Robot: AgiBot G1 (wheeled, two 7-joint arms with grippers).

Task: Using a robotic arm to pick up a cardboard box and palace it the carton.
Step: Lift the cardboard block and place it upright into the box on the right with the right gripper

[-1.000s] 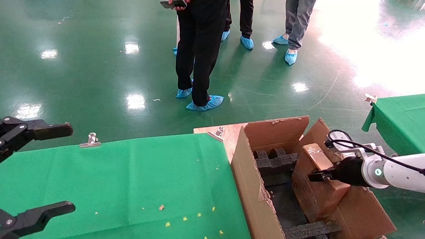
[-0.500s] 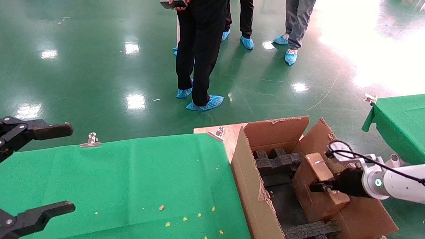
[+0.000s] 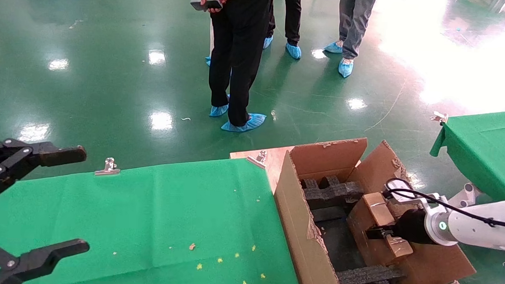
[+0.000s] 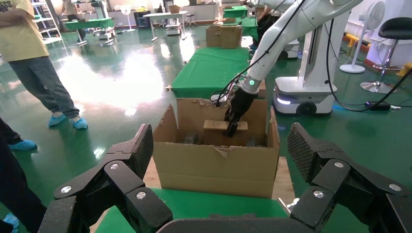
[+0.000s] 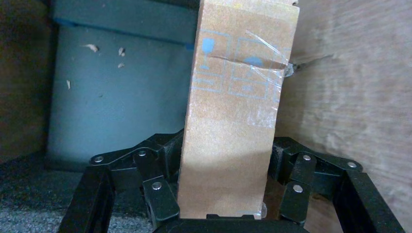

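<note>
The white right arm [image 3: 476, 223] reaches into the large brown carton [image 3: 295, 227]. Its black right gripper [image 3: 376, 233] is shut on the small cardboard box [image 3: 361, 223]. The box stands on edge, tilted, low inside the carton between black foam blocks [image 3: 332, 191]. In the right wrist view the taped box [image 5: 238, 111] sits between the fingers [image 5: 160, 194], close to the carton's inner wall. The left wrist view shows the carton [image 4: 214, 165], the box [image 4: 216, 132] and the right gripper [image 4: 231, 127] beyond my open, empty left gripper [image 4: 221, 148]. The left gripper [image 3: 72, 201] hovers over the table's left end.
A green-clothed table [image 3: 149, 218] lies left of the carton, with a metal clip [image 3: 107, 166] on its far edge. A second green table [image 3: 483, 146] stands at the right. Three people [image 3: 238, 53] stand on the glossy green floor behind.
The right gripper has moved down with the cardboard box, which now sits deeper in the carton. The left gripper has not moved.
</note>
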